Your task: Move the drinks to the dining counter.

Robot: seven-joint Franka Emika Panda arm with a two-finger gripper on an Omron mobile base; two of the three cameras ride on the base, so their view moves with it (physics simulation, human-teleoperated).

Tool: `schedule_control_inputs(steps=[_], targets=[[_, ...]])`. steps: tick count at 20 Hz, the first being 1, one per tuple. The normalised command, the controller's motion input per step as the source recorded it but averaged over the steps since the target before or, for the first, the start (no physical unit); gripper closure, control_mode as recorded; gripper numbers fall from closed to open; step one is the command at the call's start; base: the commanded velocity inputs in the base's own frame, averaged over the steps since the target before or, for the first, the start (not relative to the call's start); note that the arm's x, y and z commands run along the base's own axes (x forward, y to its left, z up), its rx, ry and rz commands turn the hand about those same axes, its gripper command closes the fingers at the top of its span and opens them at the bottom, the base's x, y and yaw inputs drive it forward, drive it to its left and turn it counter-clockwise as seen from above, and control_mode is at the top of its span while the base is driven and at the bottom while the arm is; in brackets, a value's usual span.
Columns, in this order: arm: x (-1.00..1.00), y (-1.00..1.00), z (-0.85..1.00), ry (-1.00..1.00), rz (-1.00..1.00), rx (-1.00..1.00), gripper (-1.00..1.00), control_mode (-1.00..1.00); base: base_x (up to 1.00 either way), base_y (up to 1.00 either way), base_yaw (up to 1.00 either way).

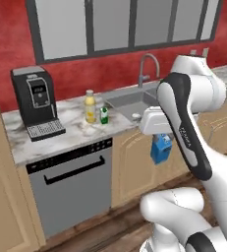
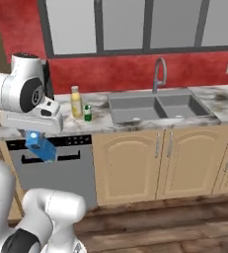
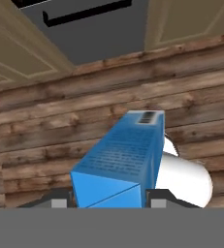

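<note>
- we held the blue carton (image 3: pixel 125 155) in our gripper (image 3: pixel 108 196), with the two fingers clamped on its sides, one on each side.
- the blue carton (image 1: pixel 160 149) hung tilted under the hand, in the air in front of the lower cabinets (image 1: pixel 134 162) and above the wooden floor (image 3: pixel 45 131).
- in the right base view the blue carton (image 2: pixel 40 147) was in front of the dishwasher (image 2: pixel 71 173).
- the yellow bottle (image 1: pixel 89 107) with white cap stood upright on the marble worktop (image 1: pixel 70 129), between the coffee machine (image 1: pixel 36 102) and the sink (image 1: pixel 129 102).
- the green-and-white carton (image 1: pixel 104 115) stood just beside the yellow bottle, on the side of the sink.
- the tap (image 2: pixel 159 74) rose behind the sink, in front of the red wall (image 2: pixel 115 74).
</note>
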Motion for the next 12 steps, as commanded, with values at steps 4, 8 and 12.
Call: schedule_control_inputs(steps=[4,8,12], targets=[[0.0,0.0,0.0,0.0,0.0,0.0,1.0,1.0,-0.39,-0.34,-0.57],[0.0,0.0,0.0,0.0,0.0,0.0,1.0,1.0,-0.25,-0.34,-0.58],[0.0,0.0,0.0,0.0,0.0,0.0,1.0,1.0,-0.19,-0.4,-0.58]])
